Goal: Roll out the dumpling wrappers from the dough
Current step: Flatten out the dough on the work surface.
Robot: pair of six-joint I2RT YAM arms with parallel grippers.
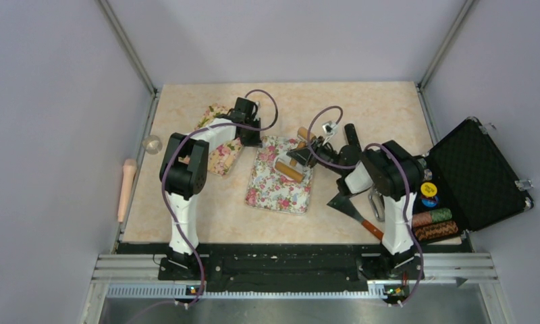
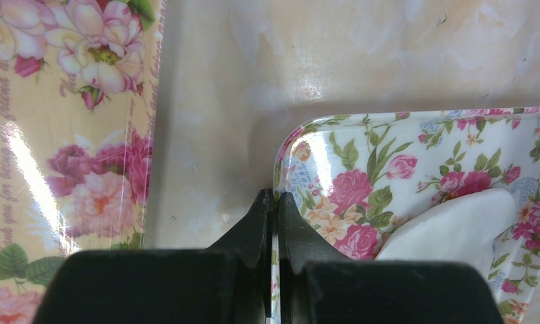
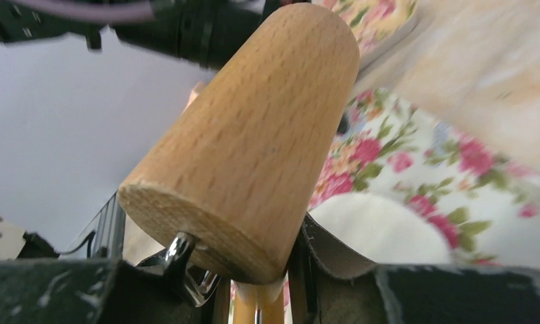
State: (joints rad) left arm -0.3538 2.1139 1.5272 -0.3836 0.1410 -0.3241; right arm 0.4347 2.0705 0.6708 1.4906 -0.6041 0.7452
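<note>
The left gripper [image 2: 275, 210] is pressed together on the rim of the white floral tray [image 2: 416, 145], pinching it at the tray's rounded corner, with the thin edge running between the black fingers. Off to that gripper's left, across a strip of bare marbled table [image 2: 254, 94], lies a yellow floral tray [image 2: 65, 135]. The dumpling wrapper [image 2: 456, 229], a flat white piece of dough, lies inside the white tray just to the right of the left gripper's fingers. The right gripper [image 3: 267, 300] is clamped on the pale wooden handle of a rolling pin [image 3: 254, 142], whose thick beech roller sticks out straight ahead of it on a metal axle. The wrapper sits just beside and below the roller, to the right of the right gripper's fingers. From above, the roller lies across the white tray, and beside the right arm stand an open black case [image 1: 480, 172] and a scraper [image 1: 354, 213].
</note>
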